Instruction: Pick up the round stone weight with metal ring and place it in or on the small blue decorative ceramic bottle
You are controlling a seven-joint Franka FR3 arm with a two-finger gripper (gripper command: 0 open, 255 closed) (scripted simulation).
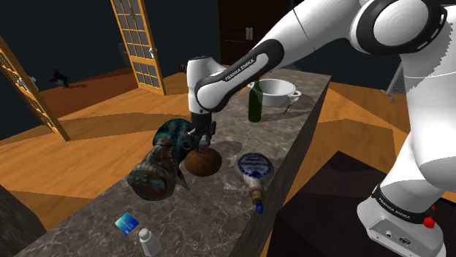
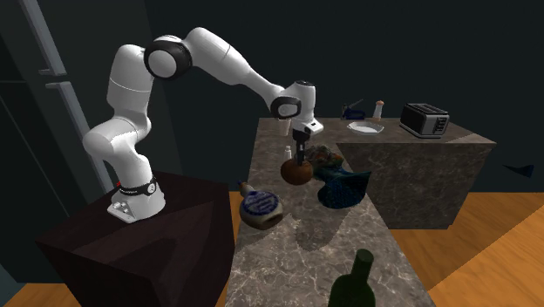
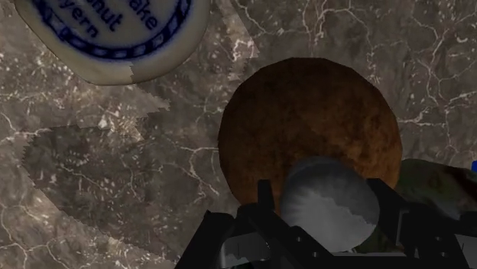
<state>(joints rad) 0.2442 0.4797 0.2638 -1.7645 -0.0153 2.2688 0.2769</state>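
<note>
Currently in hand: stone weight (image 3: 306, 126), brown, round and rough-skinned, is sitting mid-counter, in from both long edges; whether it is resting or lifting clear cannot be told.
Grip: gripper (image 3: 326, 197) is standing upright over the weight, its jaws drawn in narrow and appearing to be clasping the grey metal ring (image 3: 330, 214) on top.
Handling: probably weighing heavy for its size, and rigid. The body is looking too broad for the jaws, so the ring is serving as the hold, and being smooth metal it is risking a slip or swing.
Destination: blue-and-white ceramic bottle (image 1: 253, 166) is lying on its side just beside the weight, toward the counter's stand-side long edge. It is likely fragile, its curved face offering poor seating.
Neighbours: mottled teal vase (image 1: 157, 169) is sitting just beside the weight's opposite side; green wine bottle (image 1: 254, 102) and white bowl (image 1: 278, 90) are standing toward the shoulder view's far end.
Surface: counter (image 1: 208, 215), dark veined marble, is looking hard and slick.
Room: wooden floor (image 1: 95, 135) and glazed doors (image 1: 139, 44) are showing beyond.
</note>
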